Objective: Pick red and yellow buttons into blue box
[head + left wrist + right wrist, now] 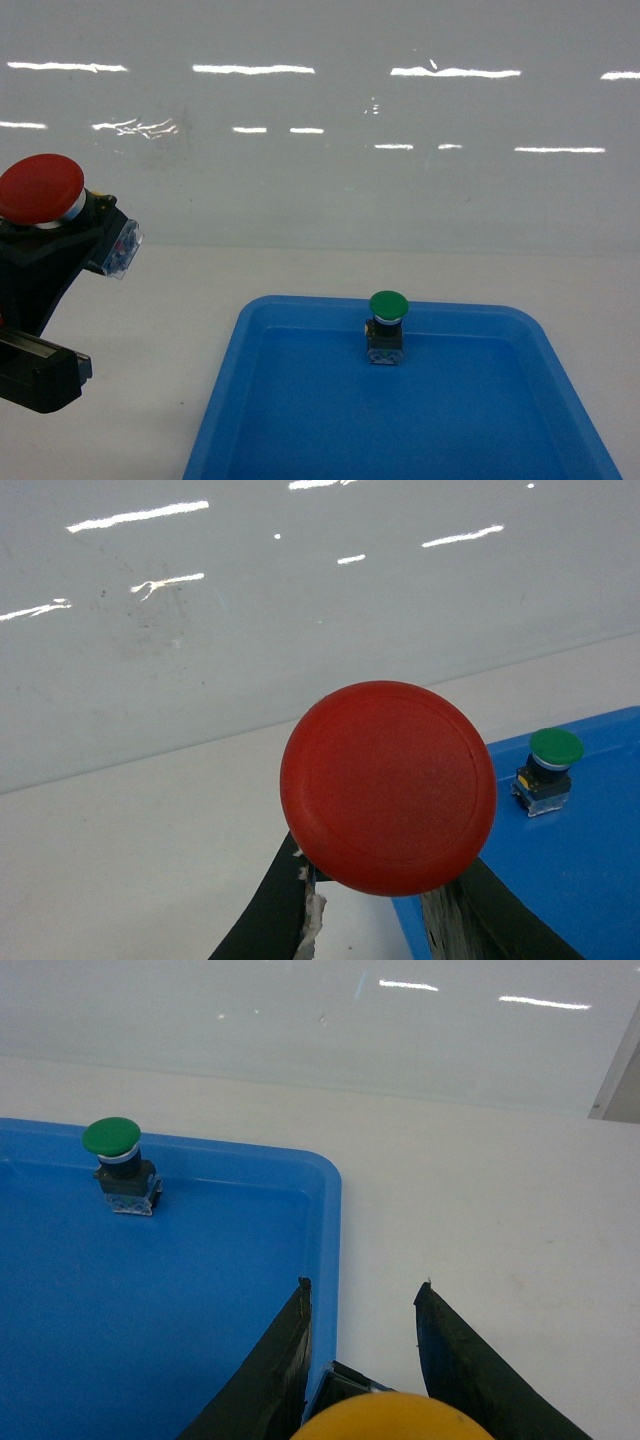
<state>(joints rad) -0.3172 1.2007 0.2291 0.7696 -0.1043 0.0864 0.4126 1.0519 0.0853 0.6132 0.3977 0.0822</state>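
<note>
The red button (40, 188) is clamped in the left tool (60, 235), held above the bench (180, 290) left of the blue box (300, 420). The yellow button (380, 1418) is gripped between the right tool's (365, 1360) fingers over the box's right rim. A green button (388, 326) stands upright inside the box by its far wall, well apart from both tools.

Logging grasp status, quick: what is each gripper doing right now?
Left gripper: shut on the red button, held off the table.
Right gripper: holding the yellow button, beside the blue box rim.
</note>
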